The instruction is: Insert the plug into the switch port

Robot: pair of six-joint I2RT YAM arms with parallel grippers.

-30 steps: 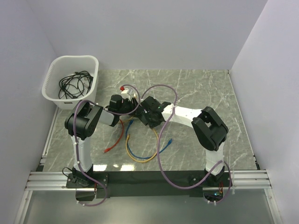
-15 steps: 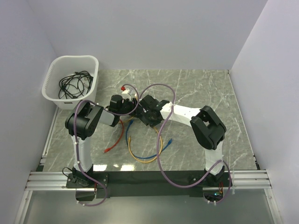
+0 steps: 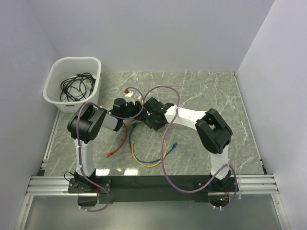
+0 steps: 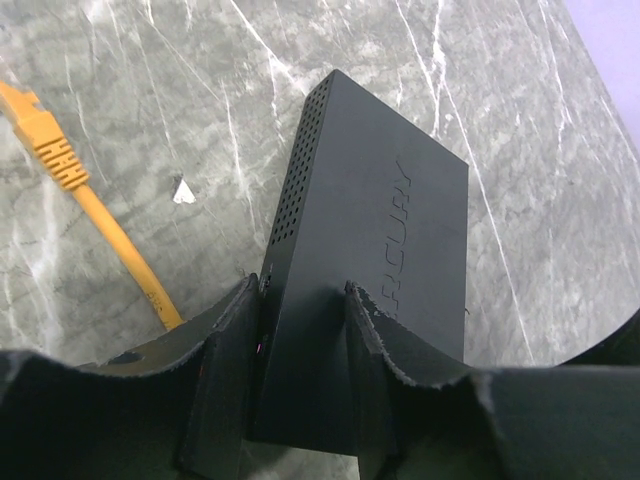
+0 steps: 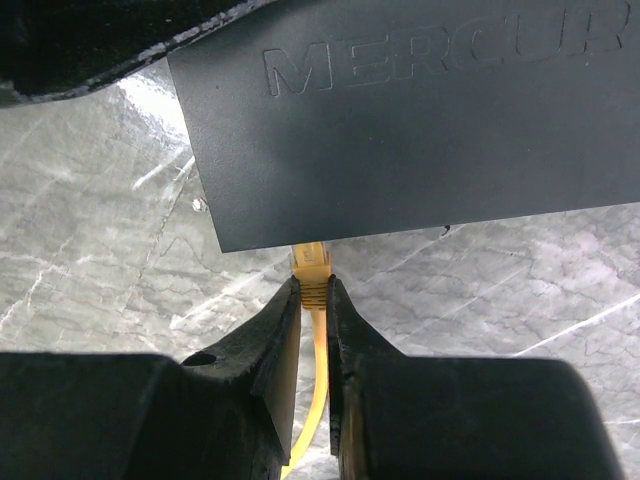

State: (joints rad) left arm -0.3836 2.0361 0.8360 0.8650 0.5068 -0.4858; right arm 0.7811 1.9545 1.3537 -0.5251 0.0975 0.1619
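L gripper [image 4: 300, 298] clamped on the switch [image 4: 380, 200] at one end, near centre of table [image 3: 216, 91]. R gripper [image 5: 314, 297] pinches yellow plug [image 5: 311, 262], tip at switch's edge (port hidden, can't tell if seated).

Grey marbled table [image 3: 206, 96], white slotted basket [image 3: 67, 106] of black cables well left of left gripper [image 3: 136, 107], orange cable [image 3: 120, 141], blue cable [image 3: 173, 144], yellow cable [image 3: 143, 164] lying loose on near side of right gripper [image 3: 147, 115]
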